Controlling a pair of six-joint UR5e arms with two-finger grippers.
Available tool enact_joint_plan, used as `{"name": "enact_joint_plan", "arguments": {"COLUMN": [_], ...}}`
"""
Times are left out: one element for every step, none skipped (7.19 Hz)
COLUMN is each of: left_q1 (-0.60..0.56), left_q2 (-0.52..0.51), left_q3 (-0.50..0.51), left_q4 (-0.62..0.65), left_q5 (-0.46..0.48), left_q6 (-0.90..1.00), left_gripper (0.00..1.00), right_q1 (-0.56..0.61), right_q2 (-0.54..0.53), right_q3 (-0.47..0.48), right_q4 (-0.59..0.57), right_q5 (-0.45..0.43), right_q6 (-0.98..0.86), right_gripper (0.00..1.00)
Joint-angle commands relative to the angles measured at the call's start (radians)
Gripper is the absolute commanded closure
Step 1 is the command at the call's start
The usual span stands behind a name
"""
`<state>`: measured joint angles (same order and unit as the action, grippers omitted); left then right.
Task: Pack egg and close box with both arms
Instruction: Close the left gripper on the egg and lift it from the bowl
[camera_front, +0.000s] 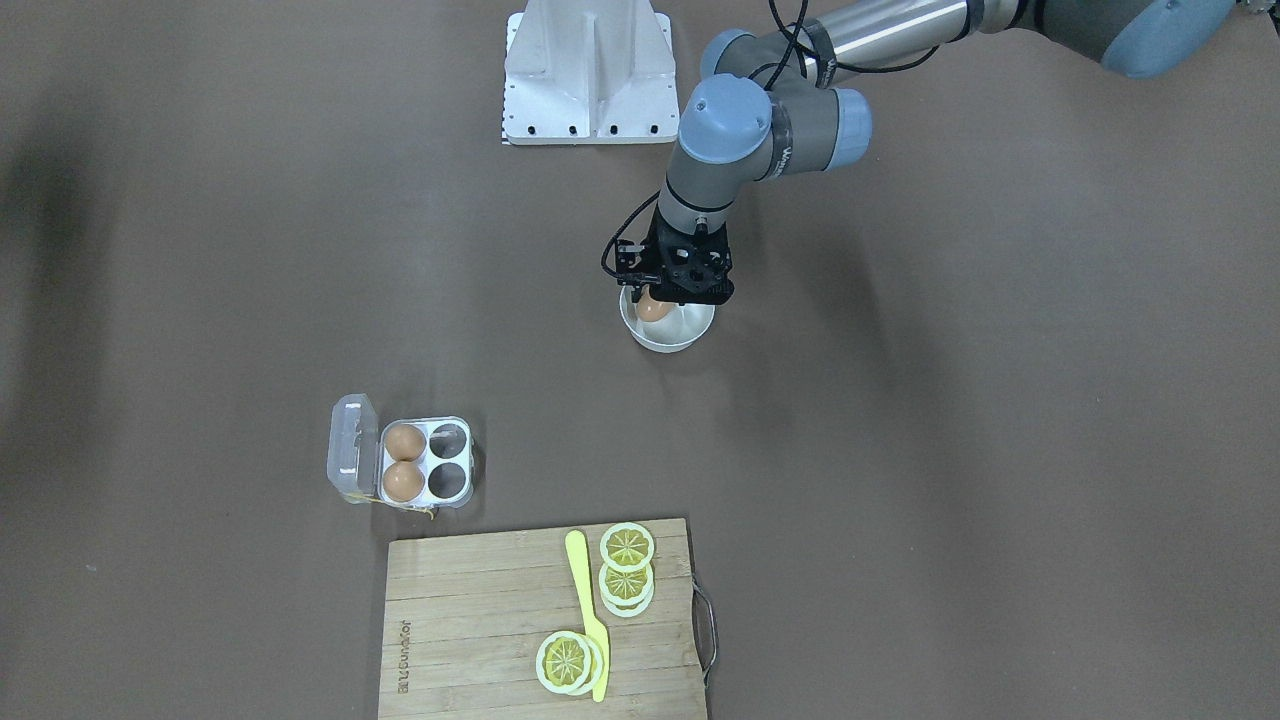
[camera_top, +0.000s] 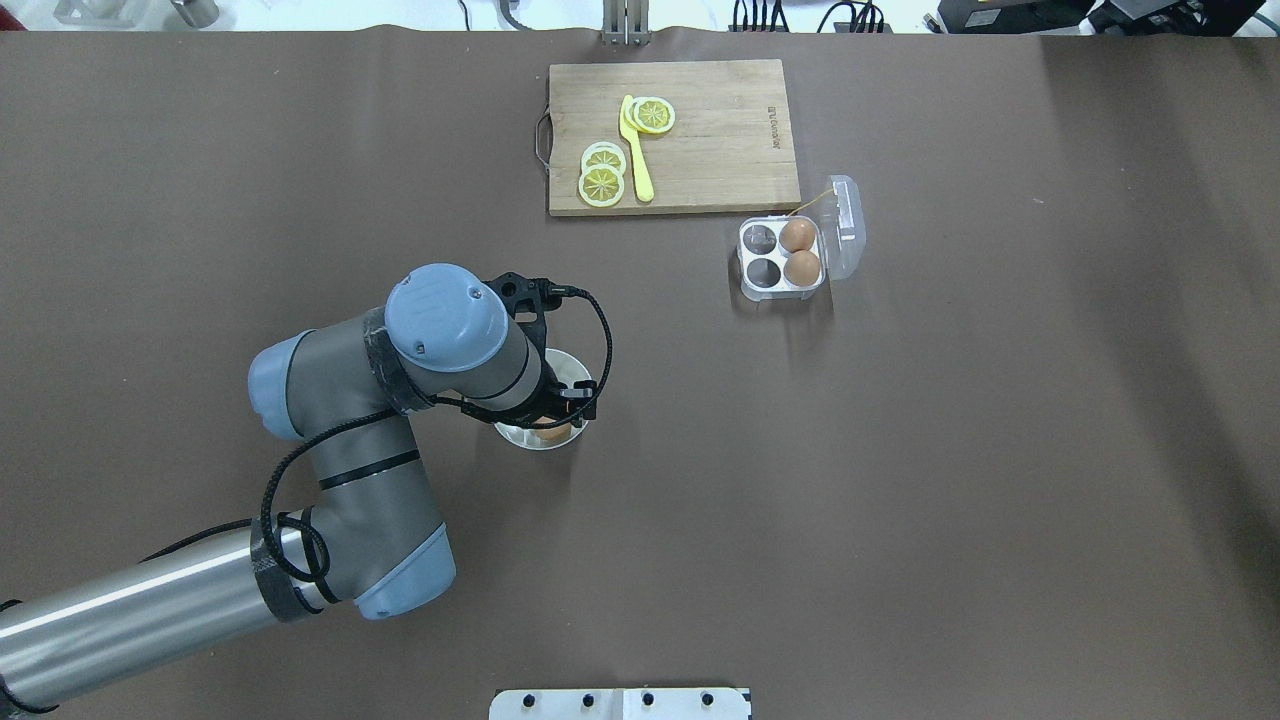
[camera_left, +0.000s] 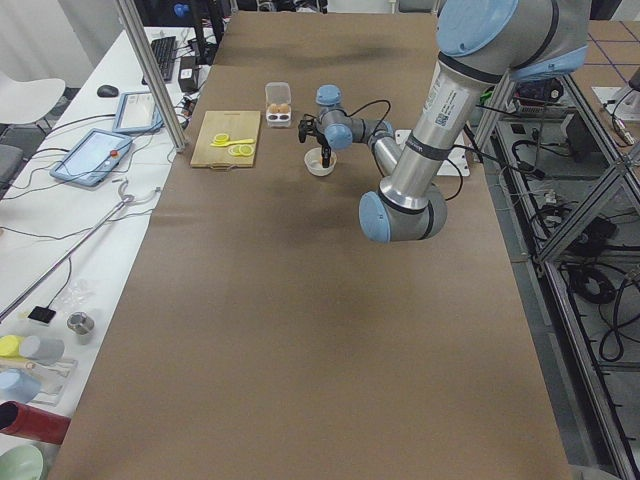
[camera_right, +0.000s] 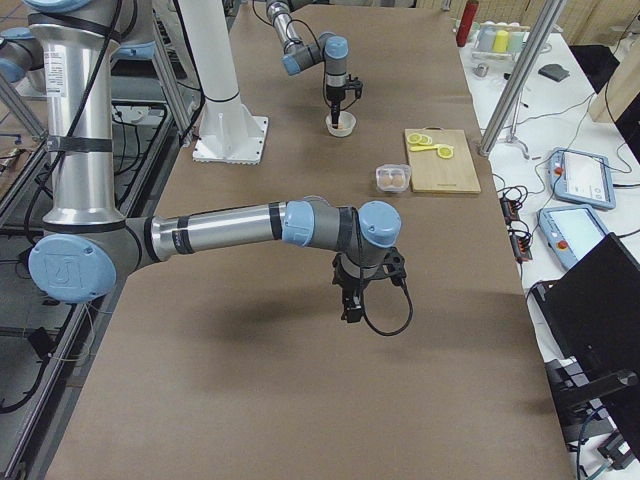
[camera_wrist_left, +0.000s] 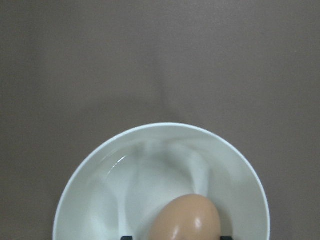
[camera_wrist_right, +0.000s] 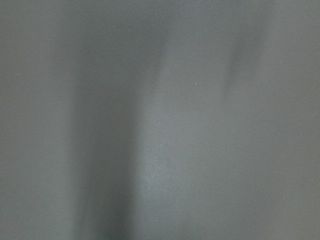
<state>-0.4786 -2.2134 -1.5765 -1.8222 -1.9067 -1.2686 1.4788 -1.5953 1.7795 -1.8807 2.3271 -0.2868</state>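
Note:
My left gripper (camera_front: 660, 300) hangs over the white bowl (camera_front: 668, 340), part open around an orange-brown egg (camera_front: 652, 308). In the left wrist view the egg (camera_wrist_left: 186, 220) sits between the black fingertips on the bowl's (camera_wrist_left: 100, 165) floor. The egg box (camera_front: 427, 461) stands open, its clear lid (camera_front: 352, 448) folded back. Two eggs (camera_front: 404, 441) fill the cells beside the lid; the two other cells are empty. My right gripper (camera_right: 350, 305) hovers over bare table far from the box and shows only in the exterior right view, so I cannot tell its state.
A wooden cutting board (camera_front: 480, 620) with lemon slices (camera_front: 627, 547) and a yellow knife (camera_front: 590, 620) lies just beyond the box. A white metal stand (camera_front: 588, 75) sits at the robot's edge of the table. The right wrist view shows only brown tabletop.

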Motion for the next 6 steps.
{"name": "enact_joint_plan", "arguments": {"left_q1": [0.000,-0.002,-0.002,-0.002,-0.002,-0.002], "left_q2": [-0.011,-0.011,-0.011,-0.011,-0.009,-0.008], "left_q3": [0.020,0.020,0.020,0.020,0.020,0.020], "left_q4": [0.000,0.000,-0.006,-0.026,-0.031,-0.031], "left_q5": [0.000,0.000,0.000,0.000,0.000,-0.003], "left_q6": [0.001,0.005,0.008,0.009,0.011,0.015], "left_gripper": [0.34,0.35,0.42,0.51,0.58,0.63], "right_q1": [0.000,0.000,0.000,0.000,0.000,0.000], "right_q2": [-0.002,-0.002,-0.002,-0.002,-0.003,-0.003], "right_q3": [-0.002,0.000,0.000,0.003,0.005,0.008], "right_q4": [0.000,0.000,0.000,0.000,0.000,0.000], "right_q5": [0.000,0.000,0.000,0.000,0.000,0.000], "right_q6": [0.000,0.000,0.000,0.000,0.000,0.000], "right_gripper": [0.00,0.00,0.00,0.00,0.00,0.00]}}
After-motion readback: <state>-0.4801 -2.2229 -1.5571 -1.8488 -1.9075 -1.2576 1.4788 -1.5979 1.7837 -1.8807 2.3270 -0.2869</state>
